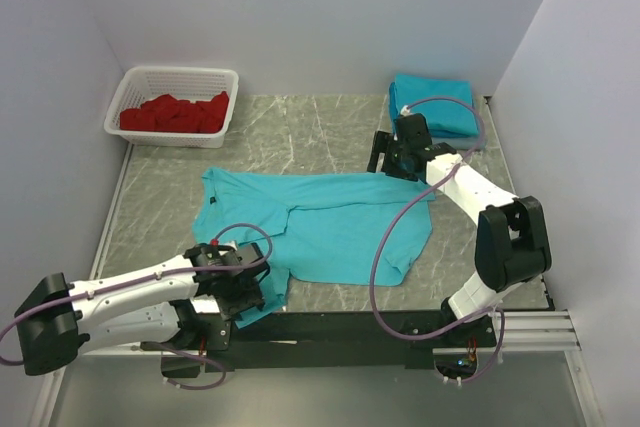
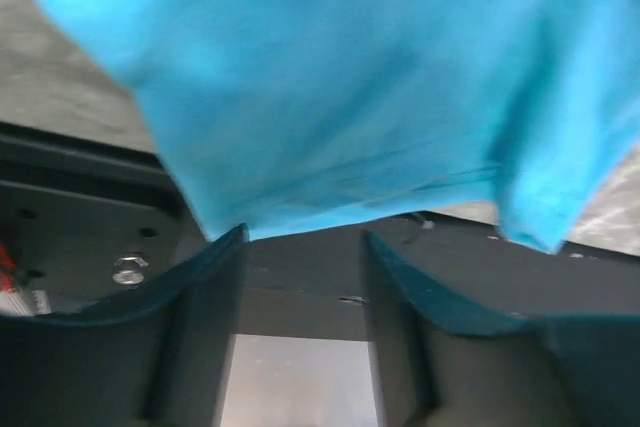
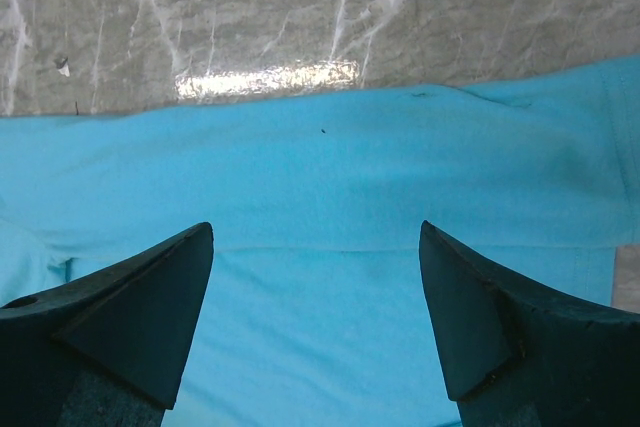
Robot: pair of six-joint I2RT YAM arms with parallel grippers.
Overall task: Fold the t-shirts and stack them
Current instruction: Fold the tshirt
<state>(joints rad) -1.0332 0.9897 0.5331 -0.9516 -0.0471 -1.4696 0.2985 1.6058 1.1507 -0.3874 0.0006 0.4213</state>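
Observation:
One turquoise t-shirt (image 1: pixel 330 222) lies spread on the marble table top (image 1: pixel 300 132), its near-left corner hanging over the front edge. A second t-shirt (image 1: pixel 433 105) sits folded at the back right. My left gripper (image 1: pixel 243 297) is at that overhanging corner. In the left wrist view its jaws (image 2: pixel 303 234) stand apart, with the shirt's hem (image 2: pixel 350 187) just at the fingertips and nothing seen between them. My right gripper (image 1: pixel 390 169) hovers over the spread shirt's far right edge. It stands wide open (image 3: pixel 316 227) above the cloth (image 3: pixel 320 177), a seam running between the tips.
A white basket (image 1: pixel 130 97) holding red cloth (image 1: pixel 175 112) stands at the back left. Side walls close in the table left and right. A black frame rail (image 2: pixel 300 277) runs under the table's front edge below the shirt's corner.

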